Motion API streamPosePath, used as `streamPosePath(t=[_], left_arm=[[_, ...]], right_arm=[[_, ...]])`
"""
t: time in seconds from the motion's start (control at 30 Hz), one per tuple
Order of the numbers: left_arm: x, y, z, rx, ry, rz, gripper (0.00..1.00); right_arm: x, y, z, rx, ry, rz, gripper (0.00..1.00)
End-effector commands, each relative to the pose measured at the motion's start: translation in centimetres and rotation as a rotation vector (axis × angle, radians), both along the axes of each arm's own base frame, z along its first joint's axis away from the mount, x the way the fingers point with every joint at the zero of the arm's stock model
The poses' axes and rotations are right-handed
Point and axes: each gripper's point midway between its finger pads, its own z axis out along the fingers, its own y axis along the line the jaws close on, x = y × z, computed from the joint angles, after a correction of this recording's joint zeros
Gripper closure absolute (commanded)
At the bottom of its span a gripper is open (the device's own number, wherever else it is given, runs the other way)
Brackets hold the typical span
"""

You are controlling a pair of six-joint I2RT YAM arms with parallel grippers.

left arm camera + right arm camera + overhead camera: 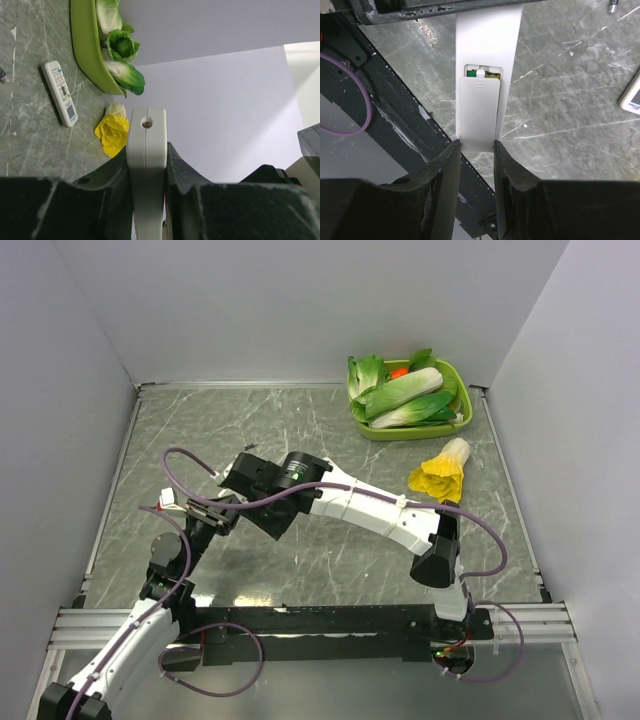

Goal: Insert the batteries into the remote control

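Note:
The slim white remote control (146,130) is held edge-on, off the table, between the fingers of my left gripper (147,156), which is shut on it. In the right wrist view its back (487,35) faces the camera. The battery cover (479,110) is slid partly back, and green batteries (482,75) show in the opening at its top. My right gripper (475,145) is shut on the lower end of the cover. In the top view both grippers meet at the left, the left one (200,510) to the left of the right one (235,478).
A wider white remote with coloured buttons (60,92) lies on the table and also shows in the right wrist view (631,97). A green tray (460,425) of leafy vegetables stands at the back right, with a yellow vegetable (440,475) beside it. A small dark speck (612,6) lies nearby.

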Motion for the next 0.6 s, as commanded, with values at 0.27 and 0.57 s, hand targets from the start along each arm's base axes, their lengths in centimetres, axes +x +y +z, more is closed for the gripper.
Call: streamPosePath(t=[0.27, 0.57], left_arm=[[-0.9, 0.4, -6.9, 0.019, 0.105, 0.015, 0.98], [-1.1, 0.2, -6.8, 0.011, 0.103, 0.003, 0.98]], right_arm=[[-0.3, -0.6, -0.3, -0.052, 0.009, 0.003, 0.80], [0.1, -0.7, -0.4, -0.058, -0.004, -0.013, 0.77]])
